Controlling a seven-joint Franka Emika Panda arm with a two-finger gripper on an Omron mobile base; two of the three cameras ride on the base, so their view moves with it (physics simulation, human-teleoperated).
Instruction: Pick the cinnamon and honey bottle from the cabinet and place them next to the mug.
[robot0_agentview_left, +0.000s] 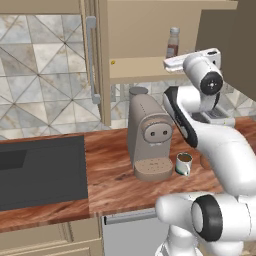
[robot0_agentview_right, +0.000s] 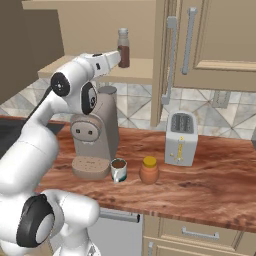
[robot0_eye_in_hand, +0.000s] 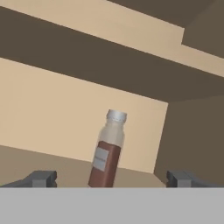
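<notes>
The cinnamon (robot0_eye_in_hand: 108, 151), a slim clear bottle with dark brown contents and a grey cap, stands upright on the shelf of the open cabinet (robot0_agentview_left: 135, 70). My gripper (robot0_eye_in_hand: 111, 178) is open and level with the bottle's lower half, one finger on each side and short of it. In the base views the gripper (robot0_agentview_right: 119, 57) reaches to the shelf edge just in front of the cinnamon (robot0_agentview_right: 123, 48). The honey bottle (robot0_agentview_right: 149, 170), a squat orange jar with a yellow lid, sits on the counter right beside the white mug (robot0_agentview_right: 119, 170) of dark liquid. The mug (robot0_agentview_left: 183, 163) stands by the coffee machine.
A beige coffee machine (robot0_agentview_left: 150, 135) stands under the shelf, left of the mug. A white toaster (robot0_agentview_right: 180, 137) is at the back right of the wooden counter (robot0_agentview_right: 210, 185). A dark cooktop (robot0_agentview_left: 40, 172) lies to the left. The open cabinet door with its grey handle (robot0_agentview_left: 91, 60) hangs left of the shelf.
</notes>
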